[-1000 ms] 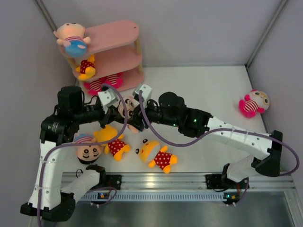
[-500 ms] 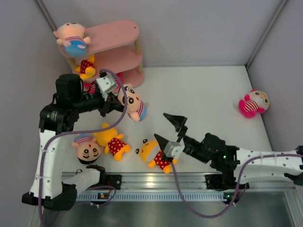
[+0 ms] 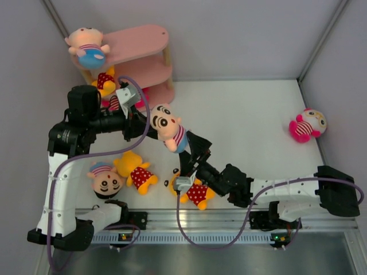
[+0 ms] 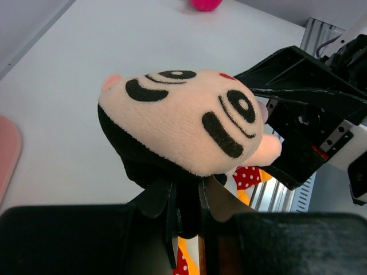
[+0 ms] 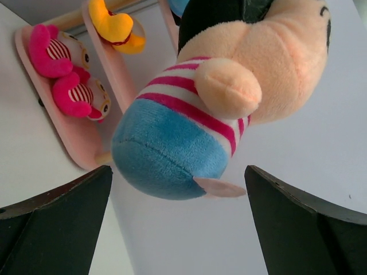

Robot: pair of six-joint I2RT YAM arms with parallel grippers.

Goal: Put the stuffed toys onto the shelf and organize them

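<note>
Shelf: the shelf stands in the far left corner. Its top tier holds 1 boy, the middle 1 bear and the bottom 2 pink dolls. That looks like 1 kind per tier.

Loose boy: the loose boy lies face up on the table near the left arm's base, not yet shelved.

Loose bear: the loose bear touches the loose boy's right side.

Left gripper: the left gripper is pinched nearly closed on the black hair at the back of the held boy's head. The thin tuft probably gives a firm hold and leaves the body free.

Held boy: the held boy hangs in the air just right of the shelf, face up and shorts trailing right. It likely belongs on the top tier with its twin.

Right gripper: the right gripper is spread fully wide, with 1 finger on each side of the blue shorts. It grips nothing, and gaps show on both sides.

Second bear: the second bear lies partly under the right arm.

Far doll: the far doll lies alone by the right wall, well apart from the rest and probably the right arm's to fetch.
</note>
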